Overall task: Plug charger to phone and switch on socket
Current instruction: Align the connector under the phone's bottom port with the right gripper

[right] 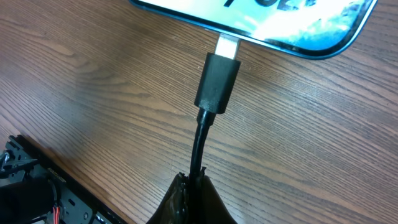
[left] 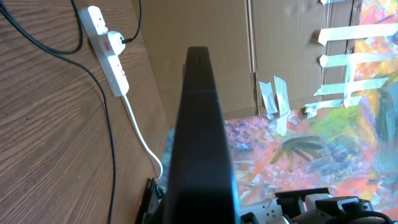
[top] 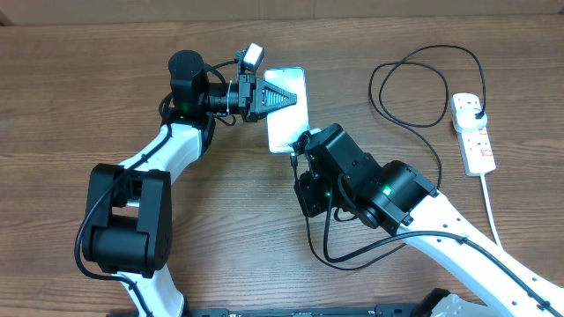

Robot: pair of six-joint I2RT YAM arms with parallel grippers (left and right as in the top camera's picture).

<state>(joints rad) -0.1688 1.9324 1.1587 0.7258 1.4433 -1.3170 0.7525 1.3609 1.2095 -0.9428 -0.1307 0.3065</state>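
Note:
The phone (top: 288, 110) is held above the table's middle, its light screen up. My left gripper (top: 264, 97) is shut on the phone's far end; in the left wrist view the phone's dark edge (left: 199, 137) fills the centre. My right gripper (right: 200, 186) is shut on the charger cable just behind its black connector (right: 217, 81). The connector's silver tip (right: 227, 46) sits at the phone's bottom edge (right: 273, 31). The charger cable (top: 414, 84) loops to a white plug (top: 476, 113) in the white socket strip (top: 471, 132) at the right.
The socket strip also shows in the left wrist view (left: 109, 53), with red switches and its thick white cord (left: 143, 137). A cardboard wall (left: 199, 37) stands behind the table. Cable loops lie between the phone and the strip.

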